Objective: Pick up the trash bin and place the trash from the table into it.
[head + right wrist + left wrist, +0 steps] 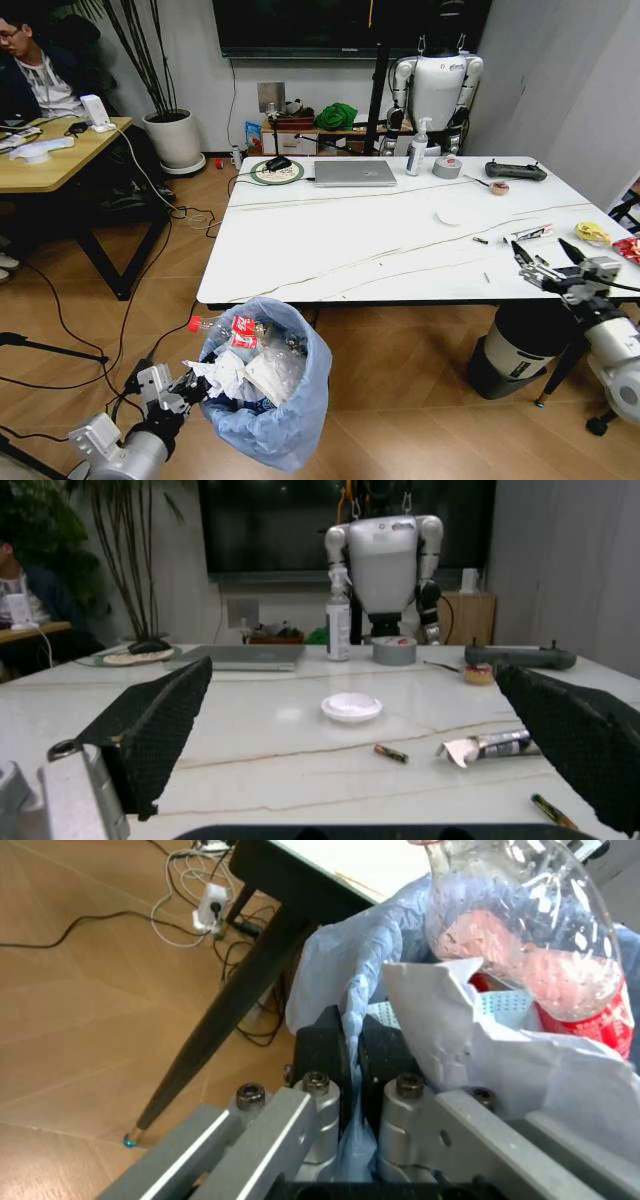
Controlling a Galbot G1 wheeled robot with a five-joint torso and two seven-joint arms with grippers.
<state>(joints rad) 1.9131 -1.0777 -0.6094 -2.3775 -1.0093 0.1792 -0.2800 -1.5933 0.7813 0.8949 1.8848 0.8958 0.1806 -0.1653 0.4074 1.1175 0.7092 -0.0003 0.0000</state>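
The trash bin, lined with a crinkly light-blue bag, hangs low in front of the table's near left corner. My left gripper is shut on its rim; in the left wrist view the gripper pinches the blue bag. Inside lie a clear bottle with a red label and crumpled white tissues. My right gripper hovers open over the table's right front edge. Between its black fingers I see trash on the table: a silver wrapper, a small brown scrap and a white lid.
At the table's far side stand a laptop, a spray bottle, a tape roll and a black controller. A yellow item and a red wrapper lie at the right edge. A larger bin stands under the table.
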